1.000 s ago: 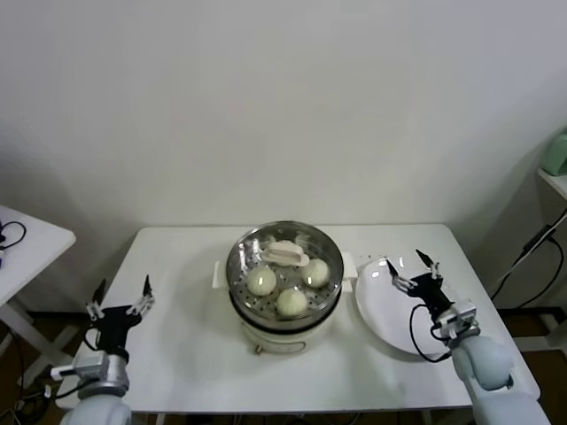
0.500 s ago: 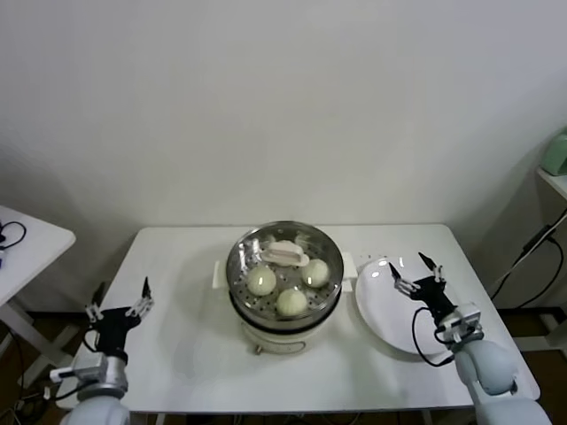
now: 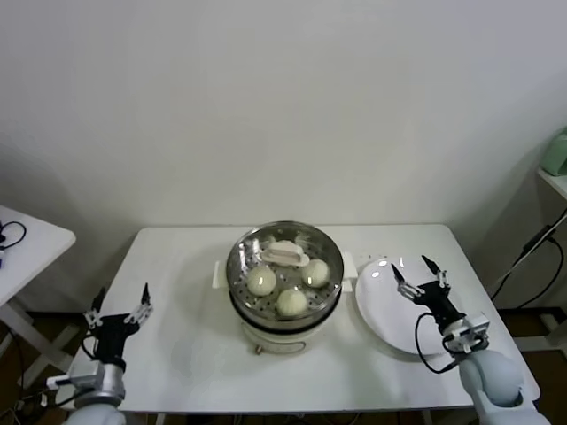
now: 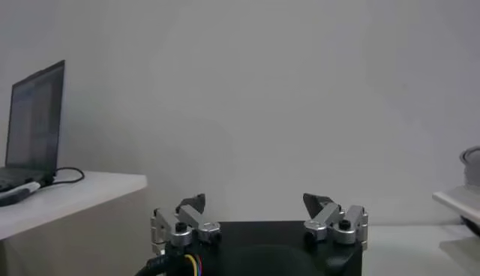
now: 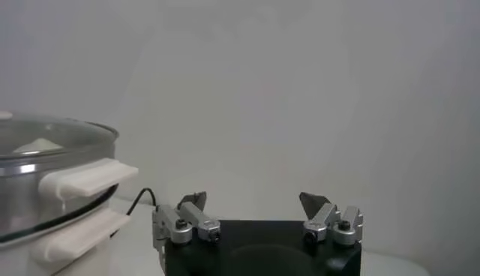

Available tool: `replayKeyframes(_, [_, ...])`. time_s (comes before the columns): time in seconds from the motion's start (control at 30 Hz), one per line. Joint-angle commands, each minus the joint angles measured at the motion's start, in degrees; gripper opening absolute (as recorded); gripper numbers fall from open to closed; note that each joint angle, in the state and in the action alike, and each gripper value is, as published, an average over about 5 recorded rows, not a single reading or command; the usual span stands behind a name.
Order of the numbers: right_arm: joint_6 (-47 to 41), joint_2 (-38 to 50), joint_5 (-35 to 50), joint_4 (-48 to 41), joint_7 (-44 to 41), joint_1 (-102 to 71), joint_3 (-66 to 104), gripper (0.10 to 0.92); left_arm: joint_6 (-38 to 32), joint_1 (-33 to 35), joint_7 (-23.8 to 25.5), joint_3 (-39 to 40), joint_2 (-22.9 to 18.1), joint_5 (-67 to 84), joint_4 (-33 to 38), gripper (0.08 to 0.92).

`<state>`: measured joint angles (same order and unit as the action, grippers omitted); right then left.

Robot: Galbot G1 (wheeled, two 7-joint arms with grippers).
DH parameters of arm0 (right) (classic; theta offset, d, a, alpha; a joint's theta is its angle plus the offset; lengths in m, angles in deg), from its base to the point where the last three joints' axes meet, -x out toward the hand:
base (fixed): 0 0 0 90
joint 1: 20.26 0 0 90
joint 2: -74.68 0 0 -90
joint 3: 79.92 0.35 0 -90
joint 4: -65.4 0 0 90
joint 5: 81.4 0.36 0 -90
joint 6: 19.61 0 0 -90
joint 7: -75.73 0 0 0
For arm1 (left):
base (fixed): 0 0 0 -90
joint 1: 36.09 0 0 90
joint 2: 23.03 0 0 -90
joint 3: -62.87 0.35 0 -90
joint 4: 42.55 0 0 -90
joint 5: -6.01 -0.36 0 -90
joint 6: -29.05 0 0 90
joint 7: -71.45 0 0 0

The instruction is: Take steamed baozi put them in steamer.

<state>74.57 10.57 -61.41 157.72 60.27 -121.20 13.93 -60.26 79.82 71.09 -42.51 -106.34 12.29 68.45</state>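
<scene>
The steamer (image 3: 284, 276) stands mid-table on its white pot base. Three steamed baozi (image 3: 261, 282) (image 3: 291, 302) (image 3: 315, 272) lie in its perforated basket. A cream lid handle (image 3: 285, 255) sits over the basket's middle, and the right wrist view shows a glass dome over the steamer (image 5: 30, 196) rim. My left gripper (image 3: 118, 299) (image 4: 260, 202) is open and empty at the table's front left edge. Over the empty white plate (image 3: 387, 314), my right gripper (image 3: 418, 270) (image 5: 253, 201) is open and holds nothing.
White side handles (image 5: 82, 180) stick out of the pot toward my right gripper. A small white side table (image 3: 27, 241) with a laptop (image 4: 34, 127) stands to the left. A shelf (image 3: 555, 181) and a hanging cable (image 3: 530, 250) are at the right.
Both arms have drawn back slightly toward me, with the grippers still open. The buns and the steamer have not moved.
</scene>
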Motion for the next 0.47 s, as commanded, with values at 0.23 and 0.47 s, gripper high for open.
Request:
replayKeyframes(0.23, [2.86, -0.73, 1.6, -0.16, -1.5, -2.54, 1.61, 0.823, -1.0, 0.6, 2.09, -0.1, -0.91, 0.87, 0.88, 0.823])
replayKeyframes(0.47, [2.86, -0.88, 1.61, -0.25, -1.76, -2.26, 1.52, 0.823, -0.48, 0.79, 2.73, -0.12, -1.21, 0.6, 1.2, 0.823])
